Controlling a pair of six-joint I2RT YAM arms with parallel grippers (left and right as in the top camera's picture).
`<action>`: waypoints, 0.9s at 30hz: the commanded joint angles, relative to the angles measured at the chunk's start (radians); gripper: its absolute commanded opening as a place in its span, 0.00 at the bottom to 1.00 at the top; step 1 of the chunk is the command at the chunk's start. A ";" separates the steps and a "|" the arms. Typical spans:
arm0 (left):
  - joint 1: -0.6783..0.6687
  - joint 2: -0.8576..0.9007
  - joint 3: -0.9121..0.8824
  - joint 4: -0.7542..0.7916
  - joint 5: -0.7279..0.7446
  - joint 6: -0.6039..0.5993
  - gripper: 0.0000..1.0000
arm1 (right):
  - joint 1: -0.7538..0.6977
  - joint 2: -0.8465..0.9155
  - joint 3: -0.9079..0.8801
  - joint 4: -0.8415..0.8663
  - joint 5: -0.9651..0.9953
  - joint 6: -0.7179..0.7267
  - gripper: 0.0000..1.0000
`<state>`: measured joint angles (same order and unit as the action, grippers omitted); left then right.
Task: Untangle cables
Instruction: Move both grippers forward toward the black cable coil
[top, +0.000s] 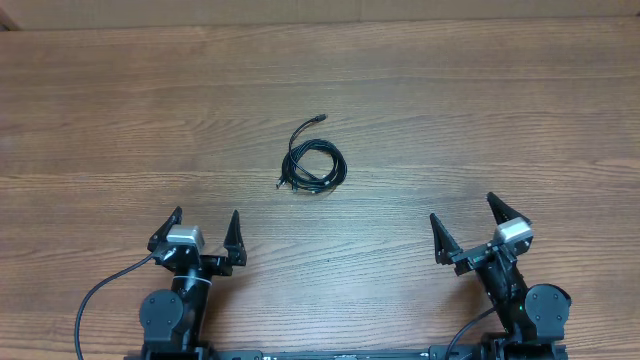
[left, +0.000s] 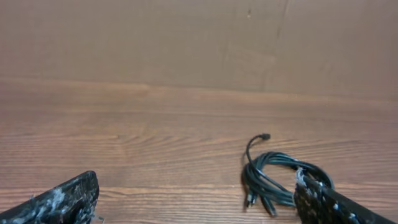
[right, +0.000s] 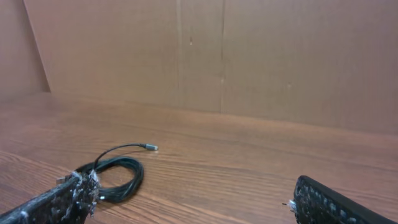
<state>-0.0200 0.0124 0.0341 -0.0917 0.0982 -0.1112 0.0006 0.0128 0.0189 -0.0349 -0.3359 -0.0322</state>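
The cables (top: 314, 165) lie as one small coiled bundle of thin black cords near the middle of the wooden table, with one loose plug end curling up toward the far side. My left gripper (top: 205, 237) is open and empty, below and left of the bundle. My right gripper (top: 480, 228) is open and empty, below and right of it. In the left wrist view the bundle (left: 273, 177) sits just beyond my right fingertip, with plug ends pointing toward me. In the right wrist view the bundle (right: 121, 171) lies behind my left fingertip.
The wooden table (top: 120, 110) stretches wide around the bundle. A brown cardboard wall (right: 249, 56) stands along the far edge. A thick black robot wire (top: 95, 300) loops beside the left arm base.
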 joint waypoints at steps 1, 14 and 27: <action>0.000 0.009 0.104 -0.034 0.034 0.017 1.00 | -0.003 0.003 0.043 -0.028 -0.007 0.041 1.00; 0.000 0.527 0.528 -0.095 0.232 -0.094 1.00 | -0.003 0.397 0.479 -0.229 -0.119 0.040 1.00; -0.055 1.252 1.394 -0.774 0.206 0.032 1.00 | -0.003 0.969 1.190 -0.844 -0.119 0.039 1.00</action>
<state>-0.0353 1.1378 1.2419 -0.7727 0.3393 -0.1528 0.0006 0.8722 1.0588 -0.7856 -0.4477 0.0048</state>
